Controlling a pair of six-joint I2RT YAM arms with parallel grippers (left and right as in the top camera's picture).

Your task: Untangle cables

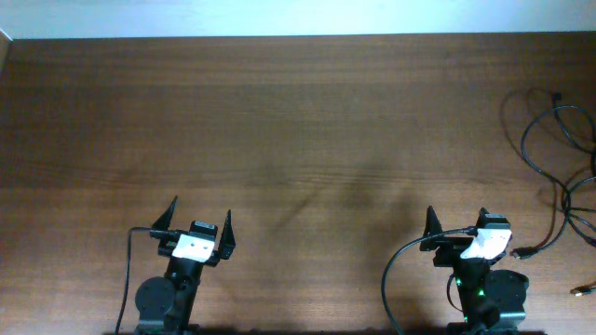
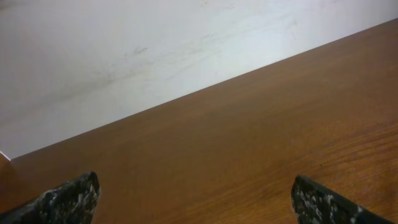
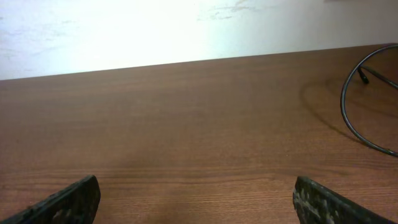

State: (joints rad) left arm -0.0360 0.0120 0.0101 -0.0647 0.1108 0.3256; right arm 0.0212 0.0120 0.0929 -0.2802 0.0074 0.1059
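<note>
The brown wooden table [image 1: 279, 112] spreads wide from both arms to its far edge. Thin black cables [image 1: 562, 186] sprawl in loose loops by its right edge; the left gripper [image 1: 200, 221] and right gripper [image 1: 458, 221] gape, holding nothing.

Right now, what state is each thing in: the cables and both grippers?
cables: loose, crossing loops lying at the right edge of the table, ungripped.
left gripper: open, empty, far from the cables.
right gripper: open, empty, not touching the cables.
</note>
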